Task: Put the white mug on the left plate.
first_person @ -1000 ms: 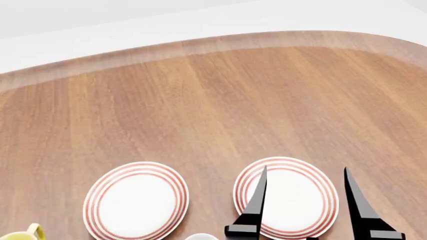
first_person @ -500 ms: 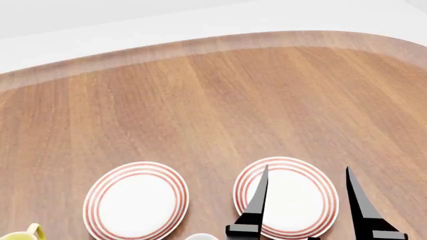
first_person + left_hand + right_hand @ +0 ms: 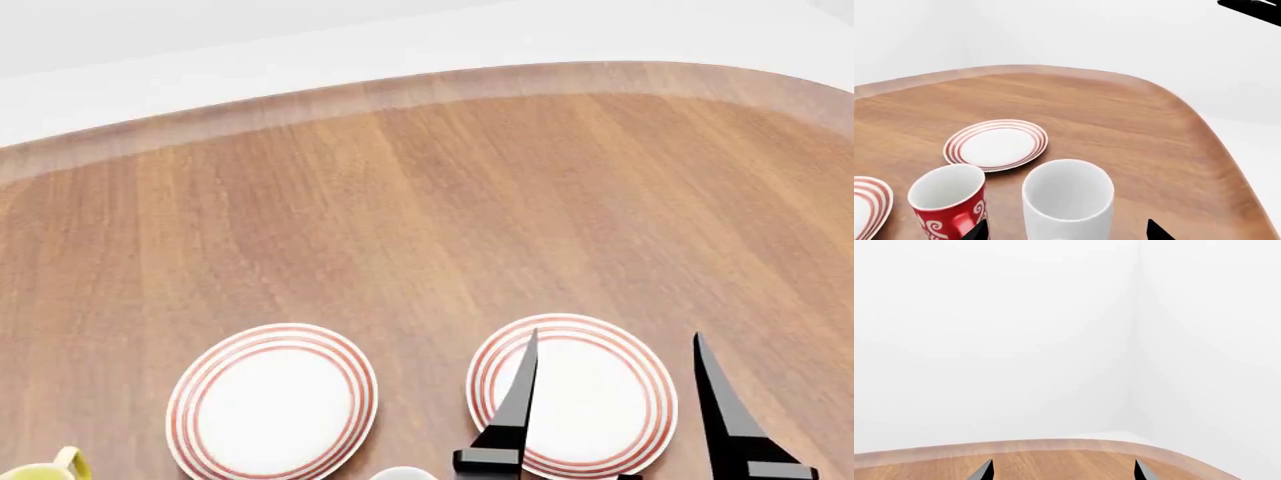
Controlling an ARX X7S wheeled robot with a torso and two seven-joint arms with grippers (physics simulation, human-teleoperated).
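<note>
Left gripper [image 3: 1066, 232] gaped wide around the white mug [image 3: 1067, 200], empty; left plate [image 3: 272, 400] at its ten o'clock; right gripper [image 3: 614, 350] hung open, empty.

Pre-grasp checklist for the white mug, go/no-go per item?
1. Left gripper open: ok, its fingertips sit wide apart.
2. White mug upright: ok.
3. Mug lined up between the fingertips: ok in the left wrist view.
4. Mug handle direction: cannot tell, hidden.
5. Red mug clearance: not ok, it stands close beside the white mug.
6. Left plate bare: ok. Right gripper hangs over the right plate, not this one.
</note>
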